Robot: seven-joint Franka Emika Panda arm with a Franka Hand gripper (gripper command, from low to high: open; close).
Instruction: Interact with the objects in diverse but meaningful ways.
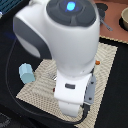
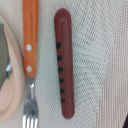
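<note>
The sausage (image 2: 64,62) lies beside a fork (image 2: 29,55) on the mat (image 2: 105,75); the hand's opening can't be told.

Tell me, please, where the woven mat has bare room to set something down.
Bare weave lies beside the sausage, on the side away from the fork, and around the pale blue cup. It is tighter between fork and sausage, and the arm hides the mat's middle.

A: What forms the arm (image 1: 60,37)?
B: Rounded glossy white shells, with a dark grey band at the joint seam.
A: And the mark on top?
B: A blue indicator light (image 1: 70,6) glowing inside a dark circular cap.
A: Lower down?
B: A white wrist block with a small dark slot, a grey side bracket (image 1: 90,91) and a black cable (image 1: 20,97) looping past it.
</note>
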